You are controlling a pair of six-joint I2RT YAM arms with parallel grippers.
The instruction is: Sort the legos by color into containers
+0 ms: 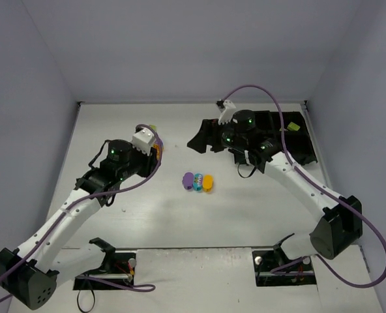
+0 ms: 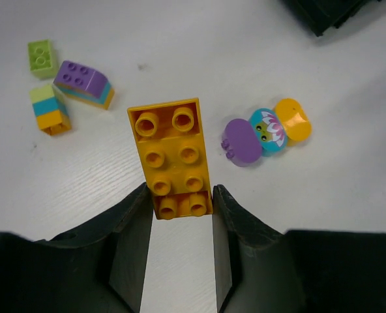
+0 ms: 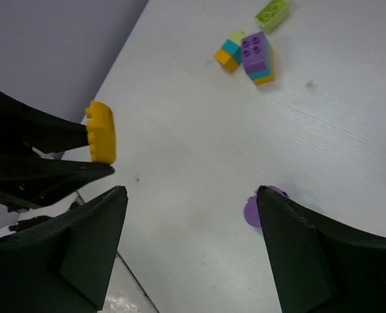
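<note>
Closest to the left wrist camera, our left gripper (image 2: 181,201) is clamping its two black fingers (image 2: 131,228) on the short end of the long orange brick (image 2: 173,153). The brick is hanging above the white table (image 2: 323,195) with its studs facing the camera, and it seems not to be touching the surface. So we are judging that we are in the carrying step: this orange piece is picked and is waiting for its compartment. Just beyond the brick, to the right, three oval pieces are lying joined in a row: the purple oval (image 2: 240,142), the cyan oval (image 2: 268,132) and the orange oval (image 2: 292,119). Further away on the left, a purple brick (image 2: 82,77) is sitting on cyan and orange layers, with a small three-colour stack (image 2: 48,109) beside it and a single lime green brick (image 2: 41,57) behind them. All of these are lying unsorted, and the stacked ones are probably needing to be pulled apart first. Our right gripper (image 3: 190,195) is hovering by the black tray (image 1: 203,138) at the far right of the table, its fingers wide apart with nothing between them. For the next move, we are thinking the left arm must travel to the right, over the ovals, until the brick is above one compartment, then lower and let go. The right arm is standing close to that path and may be getting in the way.
</note>
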